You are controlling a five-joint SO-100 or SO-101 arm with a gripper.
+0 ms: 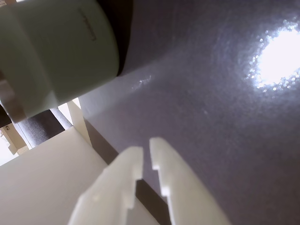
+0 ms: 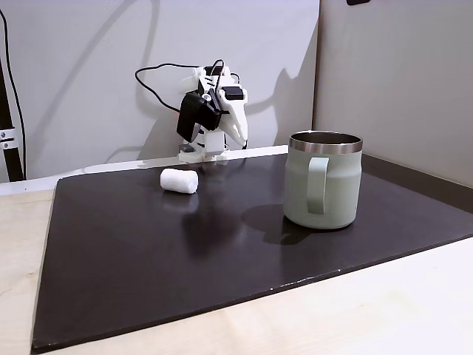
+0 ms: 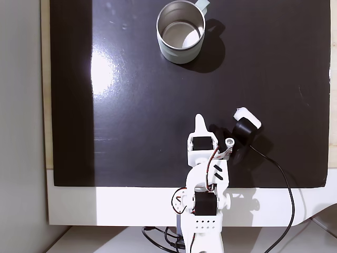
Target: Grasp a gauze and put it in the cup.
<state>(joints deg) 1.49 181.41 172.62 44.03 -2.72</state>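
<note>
The arm is folded back over its base at the far edge of the dark mat (image 2: 222, 244), and the jaws (image 1: 146, 154) are seen in the wrist view almost shut, with only a thin slit between the white fingertips and nothing held. In a fixed view the jaws (image 2: 238, 133) point downward, well above the mat.

The gauze (image 2: 179, 181) lies on its side on the mat, just in front of the base; in the top-down fixed view it sits at about 1 o'clock from the folded arm (image 3: 205, 158), partly under the black camera housing (image 3: 243, 133). The cup (image 2: 323, 180) stands upright, well apart from the gauze, its handle turned toward the camera; from above, the cup (image 3: 180, 50) is at 12 o'clock from the base, and its steel inside appears empty.

The reach has evidently not begun. For a good grasp the jaws should first be opened wide, then swung over the roll and turned so that the fingers straddle its short width rather than its length. The descent should be stopped just at the mat, since a soft roll is easily pushed aside or rolled away. The squeeze is best kept gentle and centred, so that the gauze is carried level toward the cup.
</note>
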